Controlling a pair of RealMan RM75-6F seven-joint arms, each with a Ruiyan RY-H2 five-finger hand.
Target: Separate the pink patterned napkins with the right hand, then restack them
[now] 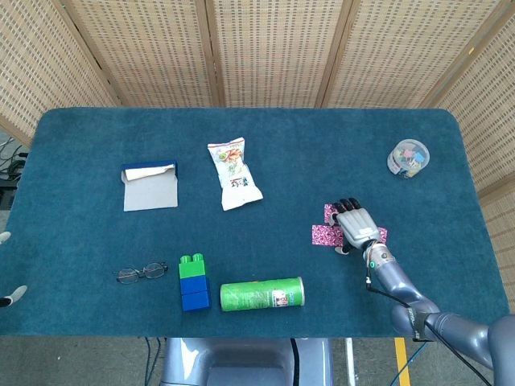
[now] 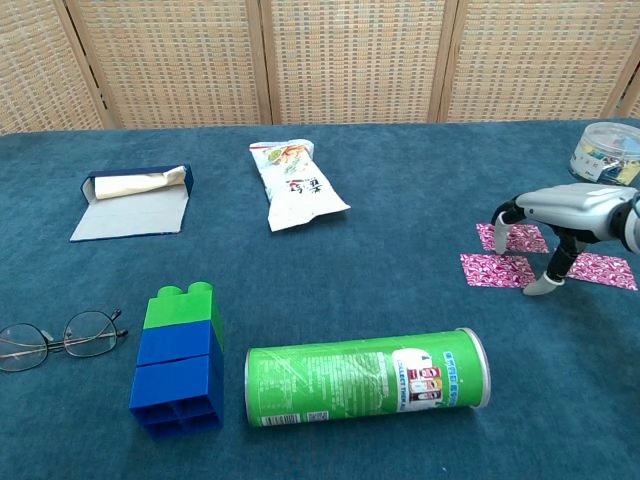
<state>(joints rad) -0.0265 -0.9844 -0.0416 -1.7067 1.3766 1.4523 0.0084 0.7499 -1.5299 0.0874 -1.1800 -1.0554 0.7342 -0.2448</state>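
surface: teal carpeted table [image 1: 96,153], wicker screen panels [image 1: 273,48] behind
right hand: right hand [image 1: 357,225] palm-down, arched over the napkins, fingers spread, holding nothing; thumb tip touches the table just off the front napkin's right edge, other fingertips [image 2: 499,214] down at the far napkin
napkins: three pink patterned napkins [image 2: 497,270] flat, separated; one under the thumb side, one at the fingertips, one under the wrist side
left hand: left hand [image 1: 8,296] only fingertips showing, well apart to the left; cannot tell its state
near hand: green chip can [image 2: 366,377] on its side, front-left; clear tub [image 1: 408,158] beyond
far left of hand: snack bag [image 1: 233,173], open blue box [image 1: 150,186], green-blue blocks [image 2: 178,359], glasses [image 2: 58,334]
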